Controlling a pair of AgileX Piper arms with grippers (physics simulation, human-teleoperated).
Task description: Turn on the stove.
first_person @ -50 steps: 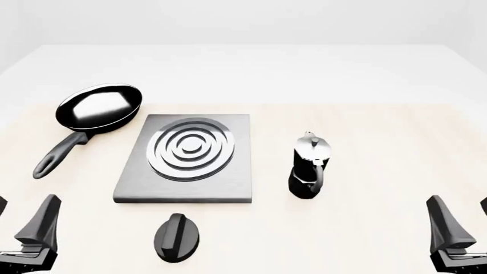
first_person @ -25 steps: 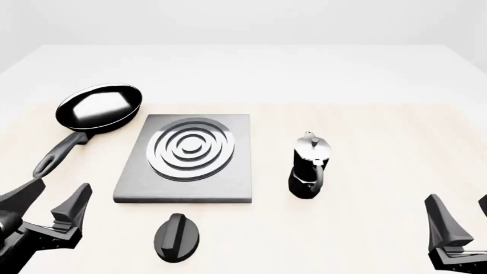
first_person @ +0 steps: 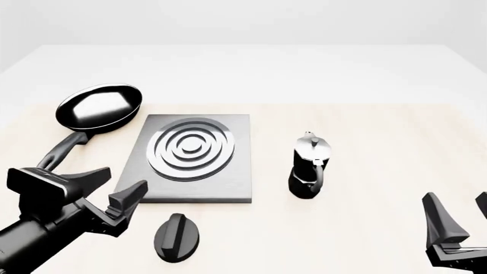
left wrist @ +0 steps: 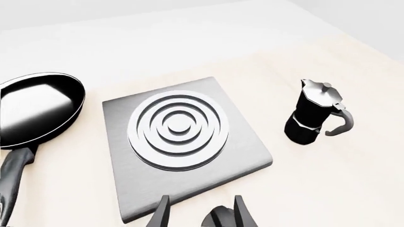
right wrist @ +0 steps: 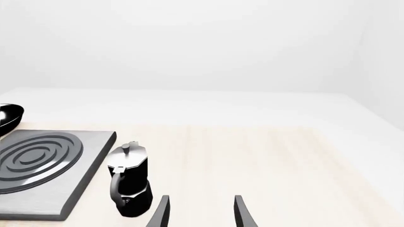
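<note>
Black knob [first_person: 177,237] waits beside the spread left gripper [first_person: 111,191] — a misjudged descent could clip the stove [first_person: 186,161] edge.

Bare table surrounds the knob [first_person: 177,237] at lower centre, its near and right sides unobstructed. The stove [first_person: 187,158] slab blocks just above it, the left gripper [first_person: 114,191] crowds its upper left, and the moka pot [first_person: 309,166] stands well right.

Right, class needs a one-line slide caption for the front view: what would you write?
Left claw open above the table beside the stove, near its knob; frying pan and moka pot untouched.
</note>
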